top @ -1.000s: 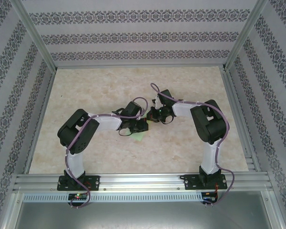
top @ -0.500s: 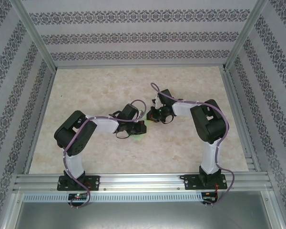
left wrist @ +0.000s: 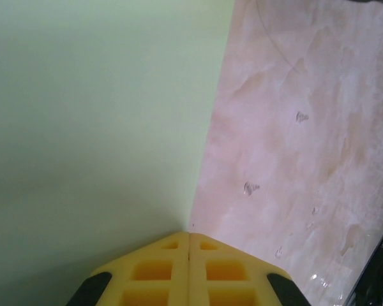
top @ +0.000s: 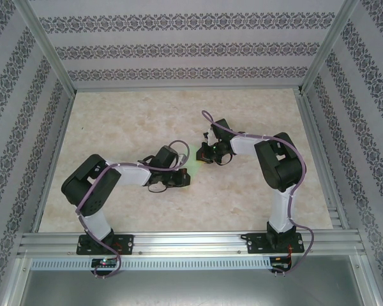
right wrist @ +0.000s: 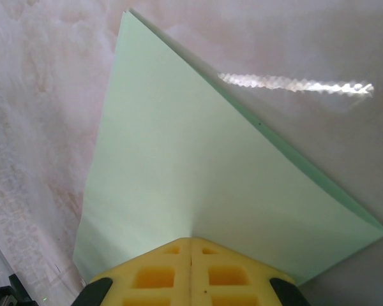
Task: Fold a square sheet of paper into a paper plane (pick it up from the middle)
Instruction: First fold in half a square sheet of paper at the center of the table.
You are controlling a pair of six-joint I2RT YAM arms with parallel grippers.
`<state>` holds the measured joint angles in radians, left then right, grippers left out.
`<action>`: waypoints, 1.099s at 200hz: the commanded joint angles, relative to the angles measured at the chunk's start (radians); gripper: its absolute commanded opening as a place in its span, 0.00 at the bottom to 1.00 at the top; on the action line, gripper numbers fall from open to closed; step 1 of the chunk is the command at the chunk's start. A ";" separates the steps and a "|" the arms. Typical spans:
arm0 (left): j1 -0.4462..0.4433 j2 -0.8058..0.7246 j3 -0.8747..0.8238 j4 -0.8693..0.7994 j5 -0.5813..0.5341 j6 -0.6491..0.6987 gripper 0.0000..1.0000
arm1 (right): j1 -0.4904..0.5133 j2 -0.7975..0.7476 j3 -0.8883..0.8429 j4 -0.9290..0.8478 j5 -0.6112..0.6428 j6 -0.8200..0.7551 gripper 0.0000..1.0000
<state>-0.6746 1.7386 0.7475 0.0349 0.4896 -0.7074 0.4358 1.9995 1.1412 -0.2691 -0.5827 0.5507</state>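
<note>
The square sheet of paper [right wrist: 179, 146] is pale mint green and lies folded into a triangle on the table, with two layers showing along its right edge. My right gripper [right wrist: 191, 240] is shut, its yellow tips resting on the paper's near part. My left gripper [left wrist: 189, 234] is shut too, its tips right at the straight edge of the paper [left wrist: 96, 121]. From above, the left gripper [top: 186, 176] and right gripper [top: 202, 158] meet near the table's middle. Between them a sliver of the paper [top: 192, 171] peeks out. No paper plane shape shows.
The marbled beige table [top: 127, 115] has bare room all round the arms. Patterned walls and metal frame posts [top: 48, 54] enclose it. An aluminium rail [top: 191, 242] holding both arm bases runs along the near edge.
The left arm has swung left and lower, drawing its gripper a little toward the near left. More of the green paper shows from above. The right arm has stayed put.
</note>
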 commanded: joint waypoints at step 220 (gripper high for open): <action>0.422 -0.345 0.039 -0.452 -0.252 -0.117 0.40 | 0.328 0.009 0.298 -0.273 0.392 0.075 0.12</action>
<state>-0.2794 1.4136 0.8005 -0.3771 0.2546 -0.7898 0.7277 1.9408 1.3804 -0.4728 -0.2790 0.5930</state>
